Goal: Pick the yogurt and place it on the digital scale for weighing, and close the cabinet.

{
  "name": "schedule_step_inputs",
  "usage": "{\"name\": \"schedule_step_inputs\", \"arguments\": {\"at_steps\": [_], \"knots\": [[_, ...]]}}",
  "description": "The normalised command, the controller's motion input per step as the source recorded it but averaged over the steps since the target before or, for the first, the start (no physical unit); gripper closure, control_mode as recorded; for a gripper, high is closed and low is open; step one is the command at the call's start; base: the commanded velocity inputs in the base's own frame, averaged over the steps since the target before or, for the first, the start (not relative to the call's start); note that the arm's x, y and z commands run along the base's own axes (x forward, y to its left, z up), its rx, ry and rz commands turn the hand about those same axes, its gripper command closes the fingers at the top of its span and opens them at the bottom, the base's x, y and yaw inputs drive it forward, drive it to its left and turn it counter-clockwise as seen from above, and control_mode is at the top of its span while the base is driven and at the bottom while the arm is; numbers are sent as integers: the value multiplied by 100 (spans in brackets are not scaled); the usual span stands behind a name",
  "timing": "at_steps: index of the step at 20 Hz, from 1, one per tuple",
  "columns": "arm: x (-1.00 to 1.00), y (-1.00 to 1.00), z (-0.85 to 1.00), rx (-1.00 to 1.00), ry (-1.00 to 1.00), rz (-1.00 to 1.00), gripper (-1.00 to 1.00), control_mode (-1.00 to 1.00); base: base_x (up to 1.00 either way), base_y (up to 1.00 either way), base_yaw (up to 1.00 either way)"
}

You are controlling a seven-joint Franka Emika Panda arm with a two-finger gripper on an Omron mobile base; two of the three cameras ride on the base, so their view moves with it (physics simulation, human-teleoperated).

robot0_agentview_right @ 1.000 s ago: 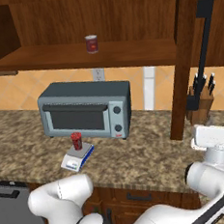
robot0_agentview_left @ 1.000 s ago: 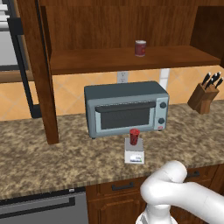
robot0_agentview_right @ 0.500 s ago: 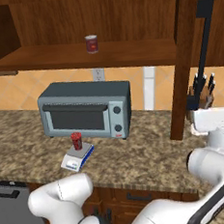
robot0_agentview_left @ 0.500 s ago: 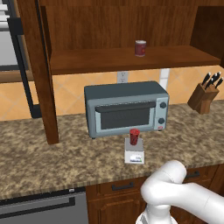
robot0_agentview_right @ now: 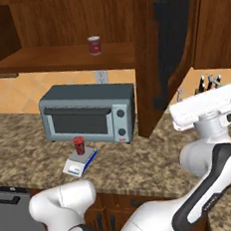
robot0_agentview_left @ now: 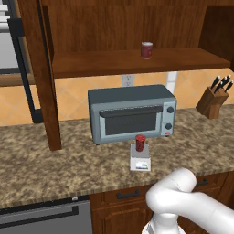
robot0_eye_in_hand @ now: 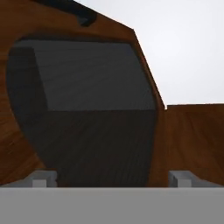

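A speckled brown granite counter [robot0_agentview_left: 55,160] runs along a tan tiled wall [robot0_agentview_left: 73,98] with a white outlet [robot0_agentview_left: 128,80]. A grey-blue toaster oven [robot0_agentview_left: 131,113] stands at the back, a knife block [robot0_agentview_left: 213,101] off to the right. Brown drawers [robot0_agentview_left: 123,196] with dark handles sit below, beside a steel dishwasher front [robot0_agentview_left: 43,220]. A wooden shelf [robot0_agentview_left: 91,64] above carries a red can [robot0_agentview_left: 146,50].

Flat, even light fills this rendered kitchen, with no clear source and no glare. The speckled brown granite counter [robot0_agentview_left: 55,160] looks soft and slightly blurred. The dark-brown wooden wall cabinet [robot0_agentview_right: 53,23] sits dim inside. Up close, its black door panel [robot0_eye_in_hand: 87,113] shows smeared and coarse.
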Motion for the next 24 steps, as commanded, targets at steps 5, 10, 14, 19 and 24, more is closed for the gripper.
{"name": "schedule_step_inputs", "arguments": {"at_steps": [5, 10, 14, 19, 24], "knots": [[45, 100, 5, -41, 21, -22, -100, -100, 0, 0, 0], [81, 100, 0, -34, 31, -28, -100, -100, 0, 0, 0], [100, 100, 0, -33, 20, -27, -100, -100, 0, 0, 0], [100, 100, 0, -31, 12, -27, -100, -100, 0, 0, 0], [100, 92, -3, -24, 6, -20, -100, -100, 0, 0, 0]]}}
